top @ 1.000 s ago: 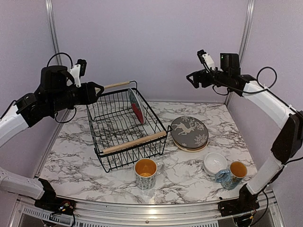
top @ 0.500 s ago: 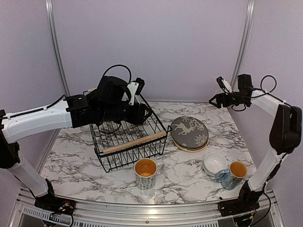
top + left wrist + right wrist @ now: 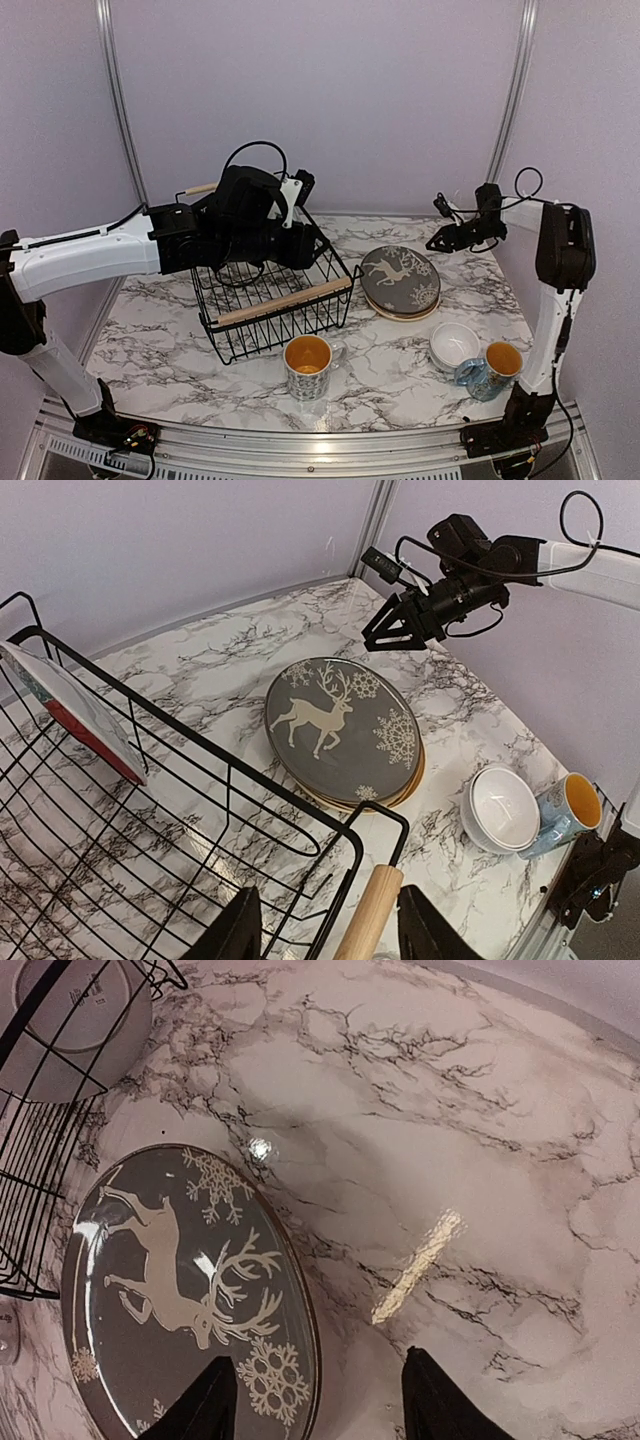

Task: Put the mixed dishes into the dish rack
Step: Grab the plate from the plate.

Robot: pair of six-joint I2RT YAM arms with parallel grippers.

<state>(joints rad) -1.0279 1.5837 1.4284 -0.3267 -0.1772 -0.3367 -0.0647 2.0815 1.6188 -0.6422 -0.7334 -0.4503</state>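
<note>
- Red plate [image 3: 68, 712] stands on edge in the rack [image 3: 285, 300], which sits left of centre, toward the table's [image 3: 390, 400] far edge. It is the only dish seen loaded.
- Reindeer plate [image 3: 400, 280] lies flat right of centre, just beside the rack and stacked on the tan plate [image 3: 405, 315].
- Bowls [image 3: 455, 345] and one mug [image 3: 490, 370] touch near the near-right corner. The other mug [image 3: 308, 365] stands at the near edge, in front of the rack.
- Left gripper [image 3: 330, 935] hangs over the rack's right end. Its jaws are apart and hold nothing, with the wooden handle showing below them.
- Right gripper [image 3: 320, 1400] hovers over bare marble just past the reindeer plate's far-right rim, jaws apart and empty.
- The step in hand looks like the right arm picking up the reindeer plate.
- To do it well, come down at the rim nearest the gripper, with one finger above and one slipping under the lip.
- Catch only the top plate. The tan one beneath may lift or slide with it, so rise slowly and check that they part.
- Turn the plate on edge before the rack and slot it beside the red plate without knocking it.
- The left arm probably has to move away from the rack first, or the two arms may meet.
</note>
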